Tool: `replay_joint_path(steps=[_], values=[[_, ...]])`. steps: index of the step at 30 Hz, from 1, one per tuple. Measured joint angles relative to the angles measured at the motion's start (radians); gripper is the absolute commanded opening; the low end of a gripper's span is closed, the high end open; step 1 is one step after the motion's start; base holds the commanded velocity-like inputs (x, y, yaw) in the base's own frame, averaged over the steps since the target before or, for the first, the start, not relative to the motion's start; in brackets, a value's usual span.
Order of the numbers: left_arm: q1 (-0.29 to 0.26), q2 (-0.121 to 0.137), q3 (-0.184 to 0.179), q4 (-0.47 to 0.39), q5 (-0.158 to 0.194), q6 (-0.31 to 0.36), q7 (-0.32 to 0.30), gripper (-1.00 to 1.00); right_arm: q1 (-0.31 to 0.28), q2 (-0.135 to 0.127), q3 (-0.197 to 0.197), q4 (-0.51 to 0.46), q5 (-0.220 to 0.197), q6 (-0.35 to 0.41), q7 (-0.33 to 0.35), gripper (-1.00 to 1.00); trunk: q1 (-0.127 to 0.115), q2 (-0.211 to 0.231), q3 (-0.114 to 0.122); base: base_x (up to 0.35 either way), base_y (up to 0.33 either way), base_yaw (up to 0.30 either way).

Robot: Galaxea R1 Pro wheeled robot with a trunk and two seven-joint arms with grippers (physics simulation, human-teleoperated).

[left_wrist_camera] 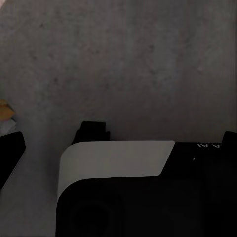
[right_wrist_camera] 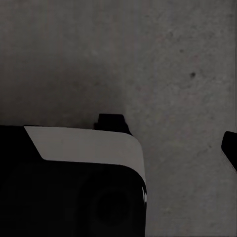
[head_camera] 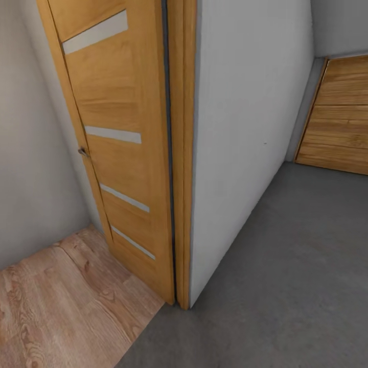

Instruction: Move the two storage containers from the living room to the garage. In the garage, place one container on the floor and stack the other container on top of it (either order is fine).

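Doorway threshold: light wood-plank floor (head_camera: 56, 301) near left, dark grey mottled concrete floor (head_camera: 286, 276) right, with an open wood door with frosted strips (head_camera: 120, 148) against a pale grey wall (head_camera: 240, 128). No orange-red bins in sight, so they probably wait elsewhere. Gripper spread on both arms: cannot tell. Judgement: pass the door edge with good clearance and keep the arms tucked.

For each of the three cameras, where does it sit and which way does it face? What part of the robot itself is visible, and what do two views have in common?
Head view: on the robot's head, looking forward and down at an open wooden door, a pale wall and the seam between wood planks and grey concrete floor.
Left wrist view: on the left arm, facing down at the concrete; the robot's black-and-white body shows.
Right wrist view: on the right arm, facing down at the concrete; the body shows.
Shared: all see the concrete.
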Motion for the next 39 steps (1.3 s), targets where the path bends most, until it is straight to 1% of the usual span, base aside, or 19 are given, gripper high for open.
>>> replay_joint_path(steps=[6, 10, 30, 39], values=[[0.0, 0.0, 0.0, 0.0, 0.0, 0.0, 0.0, 1.0, 0.0, 0.0, 0.001, 0.0, 0.0, 0.0, 0.0, 1.0, 0.0, 0.0, 0.0, 0.307, 0.0, 0.004], [0.0, 0.0, 0.0, 0.0, 0.0, 0.0, 0.0, 1.0, 0.0, 0.0, 0.001, 0.0, 0.001, -0.001, 0.0, 1.0, 0.0, 0.0, 0.0, 0.167, 0.0, 0.155], [0.0, 0.0, 0.0, 0.0, 0.0, 0.0, 0.0, 1.0, 0.0, 0.0, 0.001, 0.0, 0.002, -0.001, 0.0, 1.0, 0.001, 0.0, 0.0, 0.006, 0.0, 0.261], [0.0, 0.0, 0.0, 0.0, 0.0, -0.001, 0.001, 1.0, 0.0, 0.0, 0.0, 0.0, 0.002, -0.001, 0.001, 1.0, 0.001, 0.0, 0.0, 0.0, 0.0, 0.043]])
